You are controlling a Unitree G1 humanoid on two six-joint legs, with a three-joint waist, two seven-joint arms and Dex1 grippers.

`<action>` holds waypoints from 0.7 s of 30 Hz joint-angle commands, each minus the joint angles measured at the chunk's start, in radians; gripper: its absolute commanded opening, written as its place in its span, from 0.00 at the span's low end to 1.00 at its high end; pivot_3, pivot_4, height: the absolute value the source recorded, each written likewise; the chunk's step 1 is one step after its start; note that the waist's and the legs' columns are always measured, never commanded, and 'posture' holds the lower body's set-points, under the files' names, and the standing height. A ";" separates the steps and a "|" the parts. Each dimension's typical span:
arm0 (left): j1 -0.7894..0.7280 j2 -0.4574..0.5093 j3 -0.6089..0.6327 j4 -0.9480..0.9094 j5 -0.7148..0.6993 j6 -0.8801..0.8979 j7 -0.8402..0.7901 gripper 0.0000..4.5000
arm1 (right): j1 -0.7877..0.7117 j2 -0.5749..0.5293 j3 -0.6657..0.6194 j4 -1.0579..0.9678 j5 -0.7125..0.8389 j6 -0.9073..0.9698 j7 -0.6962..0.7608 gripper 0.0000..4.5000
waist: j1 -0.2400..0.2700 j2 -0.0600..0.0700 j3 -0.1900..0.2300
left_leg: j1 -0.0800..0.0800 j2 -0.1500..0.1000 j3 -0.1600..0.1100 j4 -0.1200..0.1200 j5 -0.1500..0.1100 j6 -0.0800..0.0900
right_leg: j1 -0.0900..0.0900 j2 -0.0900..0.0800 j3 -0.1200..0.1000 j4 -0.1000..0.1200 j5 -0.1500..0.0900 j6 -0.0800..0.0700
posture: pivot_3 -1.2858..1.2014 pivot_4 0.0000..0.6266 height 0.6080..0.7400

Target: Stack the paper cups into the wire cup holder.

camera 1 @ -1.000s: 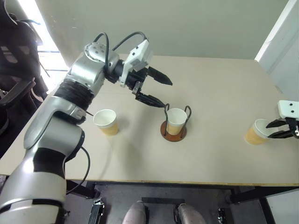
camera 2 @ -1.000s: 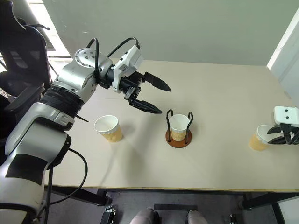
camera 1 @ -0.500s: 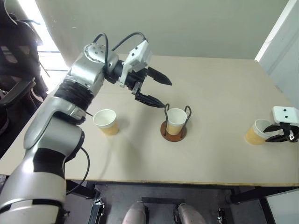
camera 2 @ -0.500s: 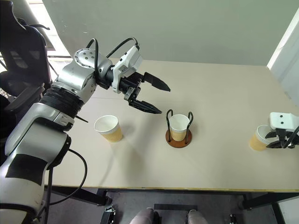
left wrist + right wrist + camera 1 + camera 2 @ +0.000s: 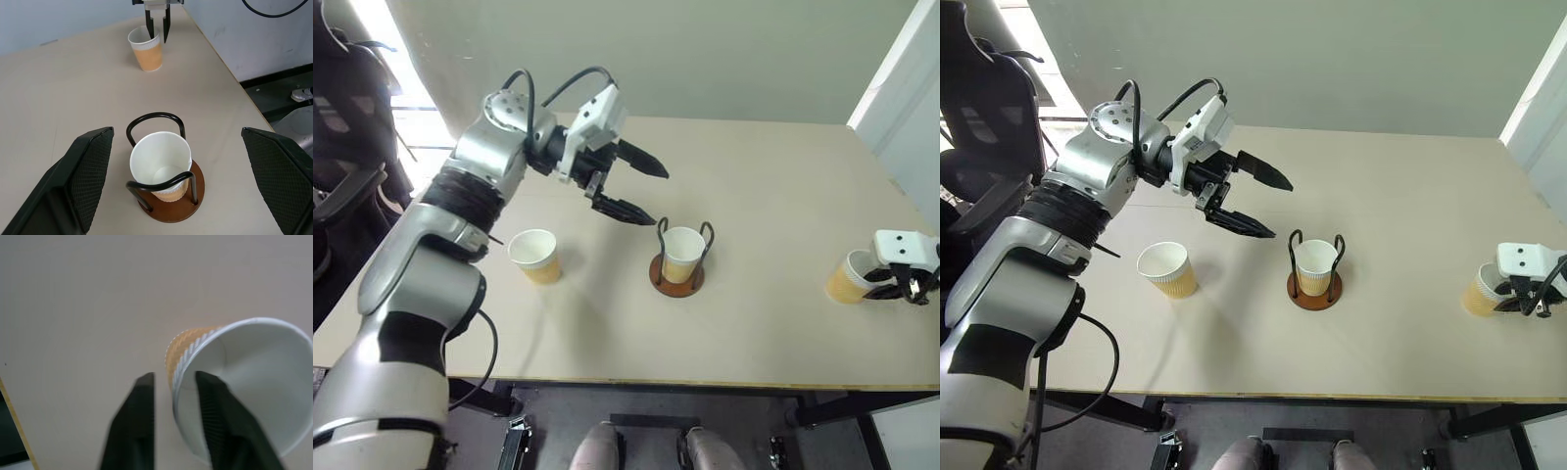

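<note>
holder (image 5: 677,273): one cup inside | two cups (image 5: 534,256) (image 5: 849,277) apparently upright, apart

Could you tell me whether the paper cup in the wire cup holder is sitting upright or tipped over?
Upright. The paper cup stands on the wire cup holder base between its two loops, its open mouth facing up.

A pale beige surface (image 5: 773,196) with a light wood edge along its near side carries everything here. Near its middle stands the wire cup holder (image 5: 677,275), a reddish-brown disc base with two black wire loops (one paper cup (image 5: 682,251) sits upright between them). A second paper cup (image 5: 535,256) stands upright directly on the surface well to the left of the holder, and a third paper cup (image 5: 848,278) rests far to the right, close to the surface's right edge.
</note>
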 commanded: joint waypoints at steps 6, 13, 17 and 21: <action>0.019 0.029 0.027 -0.028 -0.029 -0.046 -0.036 1.00 | -0.038 0.005 0.007 -0.005 -0.012 0.011 0.009 0.01 | -0.002 0.000 0.000 | 0.000 0.000 0.000 0.000 0.000 0.000 | 0.000 0.000 0.000 0.000 0.000 0.000 | 0.52 0.24 1.00; 0.103 0.112 -0.013 -0.071 -0.037 -0.121 -0.036 1.00 | -0.054 0.005 -0.001 -0.072 0.000 0.051 0.024 0.01 | -0.008 0.000 0.000 | 0.000 0.000 0.000 -0.001 0.000 0.000 | 0.000 0.000 0.000 0.000 0.000 -0.001 | 0.52 0.24 1.00; 0.100 0.137 -0.031 -0.043 -0.015 -0.148 -0.036 1.00 | -0.064 0.007 -0.017 -0.162 0.042 0.112 0.061 0.01 | -0.008 0.001 0.000 | 0.000 0.000 0.000 -0.001 0.000 0.000 | -0.001 0.000 0.000 0.000 0.000 -0.001 | 0.52 0.24 1.00; 0.097 0.144 -0.029 0.016 0.014 -0.185 -0.036 1.00 | -0.077 -0.007 0.015 -0.311 0.126 0.199 0.065 0.01 | -0.009 0.001 0.000 | 0.000 0.000 0.000 -0.001 0.000 0.000 | -0.001 0.000 0.000 0.000 0.000 -0.002 | 0.52 0.24 1.00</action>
